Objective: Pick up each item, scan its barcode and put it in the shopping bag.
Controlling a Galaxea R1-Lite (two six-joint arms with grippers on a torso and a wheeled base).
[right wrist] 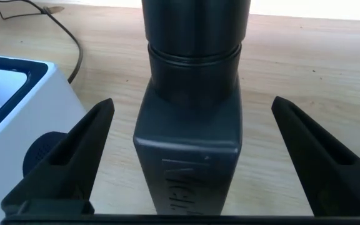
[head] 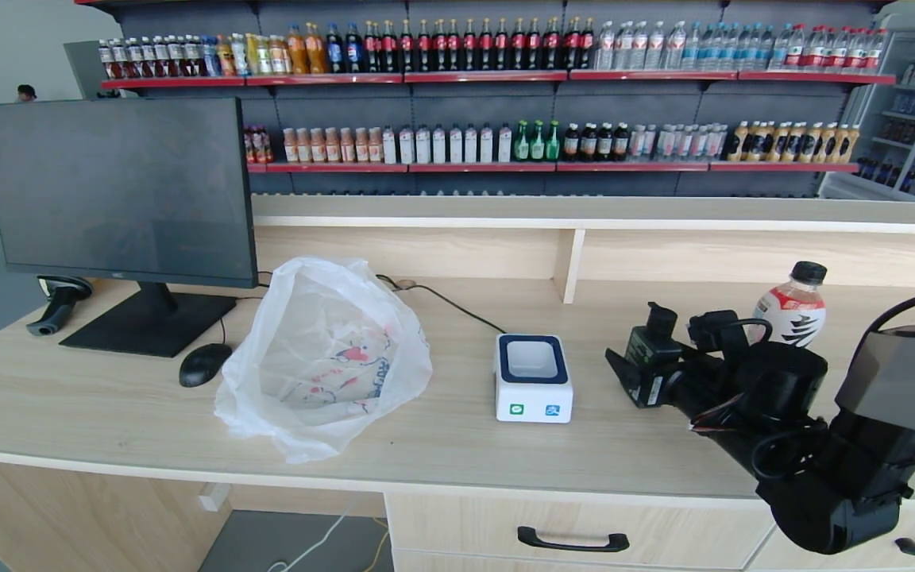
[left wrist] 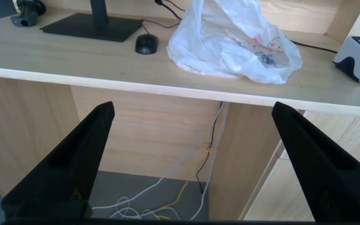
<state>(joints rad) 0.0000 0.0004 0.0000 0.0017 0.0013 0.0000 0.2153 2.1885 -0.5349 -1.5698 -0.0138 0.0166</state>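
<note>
A dark square-bodied bottle [right wrist: 189,125] with a round black neck stands on the counter between the fingers of my right gripper [right wrist: 192,169]. The gripper is open, with a gap on each side of the bottle. In the head view that gripper [head: 636,365] is just right of the white barcode scanner [head: 533,377], the bottle's top [head: 661,318] rising behind it. The white plastic shopping bag [head: 326,357] lies slumped left of the scanner. My left gripper [left wrist: 192,162] is open and holds nothing, low in front of the counter, below its edge.
A drink bottle [head: 791,306] with a white label and black cap stands behind my right arm. A monitor [head: 120,191], mouse [head: 205,364] and handheld scanner [head: 56,306] sit at the counter's left. A cable [head: 449,306] runs behind the bag. Cables [left wrist: 199,169] hang under the counter.
</note>
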